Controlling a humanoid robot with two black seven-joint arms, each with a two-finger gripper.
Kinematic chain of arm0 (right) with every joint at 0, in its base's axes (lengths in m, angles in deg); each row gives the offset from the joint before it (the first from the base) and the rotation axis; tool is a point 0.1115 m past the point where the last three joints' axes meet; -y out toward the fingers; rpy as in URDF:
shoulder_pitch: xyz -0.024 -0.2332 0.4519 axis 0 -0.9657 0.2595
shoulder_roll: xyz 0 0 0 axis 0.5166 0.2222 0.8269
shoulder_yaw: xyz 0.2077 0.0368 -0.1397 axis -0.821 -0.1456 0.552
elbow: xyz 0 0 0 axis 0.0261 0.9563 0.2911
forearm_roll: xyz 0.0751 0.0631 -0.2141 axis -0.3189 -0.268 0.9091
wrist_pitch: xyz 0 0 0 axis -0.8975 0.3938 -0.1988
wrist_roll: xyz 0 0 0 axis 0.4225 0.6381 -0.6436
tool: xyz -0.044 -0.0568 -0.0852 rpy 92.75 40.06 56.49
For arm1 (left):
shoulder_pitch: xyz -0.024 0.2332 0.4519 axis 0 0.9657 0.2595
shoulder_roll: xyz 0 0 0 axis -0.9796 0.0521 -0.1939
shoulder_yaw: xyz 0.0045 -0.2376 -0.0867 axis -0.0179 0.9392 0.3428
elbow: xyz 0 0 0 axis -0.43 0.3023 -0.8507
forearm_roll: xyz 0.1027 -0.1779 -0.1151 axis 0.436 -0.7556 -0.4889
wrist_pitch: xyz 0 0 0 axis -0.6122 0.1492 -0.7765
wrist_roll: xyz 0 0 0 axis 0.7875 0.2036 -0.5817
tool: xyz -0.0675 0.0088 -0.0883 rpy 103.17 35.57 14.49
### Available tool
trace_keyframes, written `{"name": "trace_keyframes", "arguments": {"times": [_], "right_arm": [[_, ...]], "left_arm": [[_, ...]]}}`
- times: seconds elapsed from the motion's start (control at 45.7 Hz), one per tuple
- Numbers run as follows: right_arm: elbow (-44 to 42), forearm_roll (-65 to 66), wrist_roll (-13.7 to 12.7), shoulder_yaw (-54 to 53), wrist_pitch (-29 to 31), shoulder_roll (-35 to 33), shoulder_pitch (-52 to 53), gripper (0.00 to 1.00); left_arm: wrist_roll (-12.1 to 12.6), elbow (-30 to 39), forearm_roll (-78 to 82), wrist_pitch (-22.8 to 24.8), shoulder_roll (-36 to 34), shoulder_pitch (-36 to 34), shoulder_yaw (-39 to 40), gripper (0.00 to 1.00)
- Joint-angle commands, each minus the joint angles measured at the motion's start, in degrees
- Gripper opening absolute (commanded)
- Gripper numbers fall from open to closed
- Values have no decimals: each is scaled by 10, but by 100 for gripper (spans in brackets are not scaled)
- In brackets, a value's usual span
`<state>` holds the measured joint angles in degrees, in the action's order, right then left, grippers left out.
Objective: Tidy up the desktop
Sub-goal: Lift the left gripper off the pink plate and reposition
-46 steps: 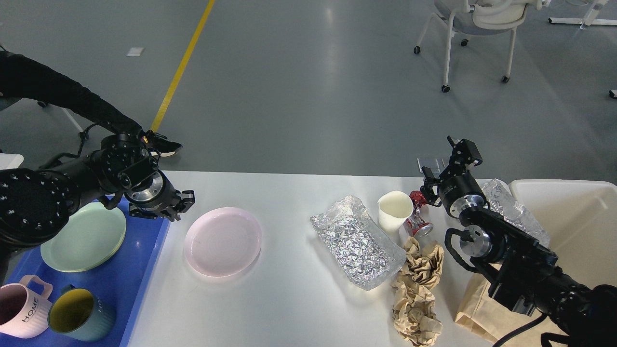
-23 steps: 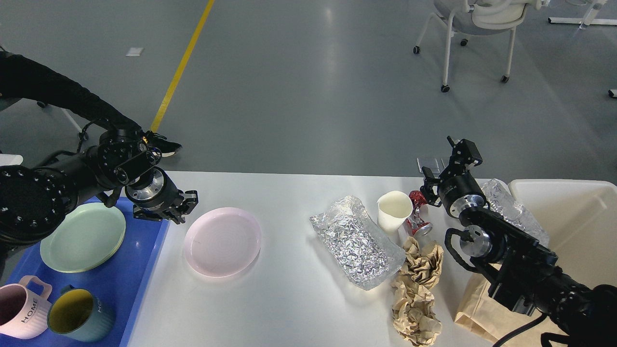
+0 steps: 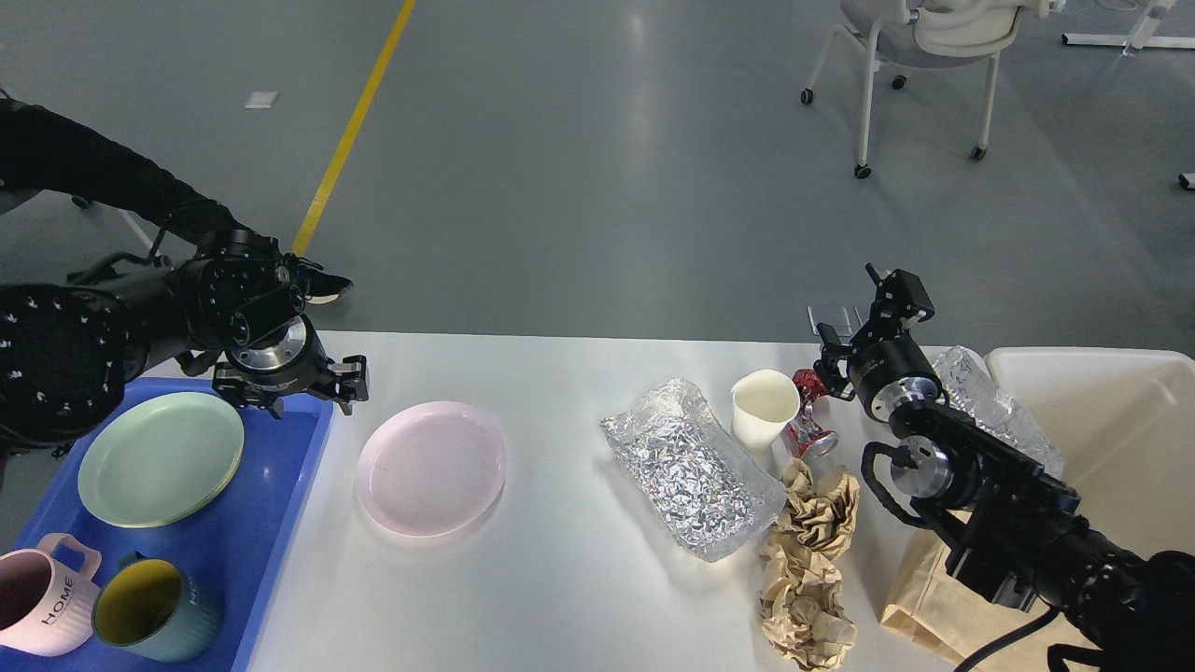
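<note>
The white desktop (image 3: 560, 579) spans the head view. A pink plate (image 3: 431, 467) lies on it left of centre. My left gripper (image 3: 291, 387) hovers over the far right corner of the blue tray (image 3: 238, 546), just left of the pink plate, open and empty. Right of centre lie a crumpled foil bag (image 3: 691, 467), a white cup (image 3: 764, 409), a crushed red can (image 3: 808, 425) and crumpled brown paper (image 3: 808, 560). My right gripper (image 3: 829, 359) hovers well above the table. It is dark, and its fingers are spread wide open.
The tray holds a green plate (image 3: 161, 457), a pink mug (image 3: 42, 597) and a teal mug (image 3: 154, 607). A cream bin (image 3: 1111, 439) stands at the right, with crumpled clear plastic (image 3: 990, 401) and a brown paper bag (image 3: 920, 597) beside it. A chair (image 3: 924, 37) stands far behind.
My left gripper has risen slightly, drifted back left toward the tray's far corner and turned at the wrist. The right arm and the objects have not moved.
</note>
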<state>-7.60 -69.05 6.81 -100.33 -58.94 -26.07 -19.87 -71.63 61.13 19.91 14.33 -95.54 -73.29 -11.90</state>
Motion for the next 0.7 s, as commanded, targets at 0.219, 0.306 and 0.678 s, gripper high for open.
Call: {"name": "trace_keyframes", "arguments": {"times": [0.219, 0.306, 0.678], "right_arm": [[0, 0, 0, 0, 0, 0, 0, 100], [0, 0, 0, 0, 0, 0, 0, 100], [0, 0, 0, 0, 0, 0, 0, 100]], "left_arm": [[0, 205, -1, 23, -16, -211, -88, 95], [-1, 218, -1, 57, -18, -252, -97, 95], [-24, 201, -27, 100, -18, -230, -94, 95]]}}
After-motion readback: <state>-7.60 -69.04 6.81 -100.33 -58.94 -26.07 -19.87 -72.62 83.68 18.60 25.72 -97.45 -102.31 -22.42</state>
